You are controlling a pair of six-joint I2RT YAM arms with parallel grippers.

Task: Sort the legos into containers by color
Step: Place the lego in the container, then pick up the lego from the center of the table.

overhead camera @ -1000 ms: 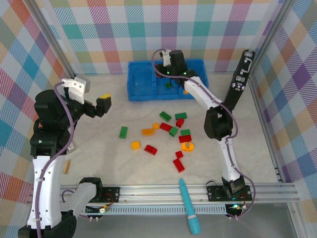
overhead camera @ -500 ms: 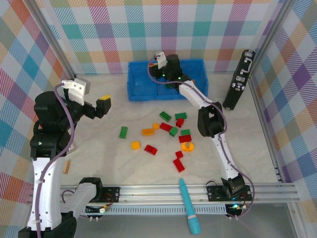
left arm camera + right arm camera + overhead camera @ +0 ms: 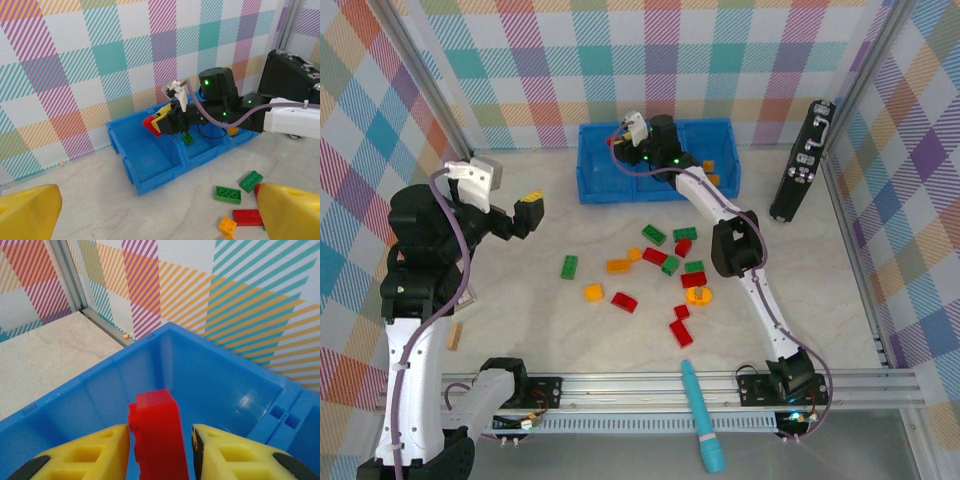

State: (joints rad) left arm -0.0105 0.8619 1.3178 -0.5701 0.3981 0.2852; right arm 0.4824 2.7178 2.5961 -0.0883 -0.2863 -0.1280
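My right gripper (image 3: 622, 150) hangs over the left compartment of the blue bin (image 3: 588, 195). A red brick (image 3: 155, 435) stands between its yellow fingers, against the left one, with a slim strip of blue showing before the right one. The left wrist view shows that brick (image 3: 148, 123) poking out past the fingertips above the bin (image 3: 150, 182). A green brick (image 3: 187, 139) lies in the middle compartment and an orange one (image 3: 708, 167) in the right. My left gripper (image 3: 527, 212) is raised at the left, open and empty. Several loose bricks lie mid-table, among them green (image 3: 569, 266), orange (image 3: 593, 292) and red (image 3: 624, 301).
A tall black device (image 3: 803, 160) leans at the right wall. A teal pen-like tool (image 3: 702, 420) lies across the front rail. A small tan block (image 3: 454, 335) sits near the left arm's base. Checked walls close in the back and sides.
My right gripper has swung left along the bin, from the middle compartment to above the left one, carrying the red brick. The left arm has stayed still.
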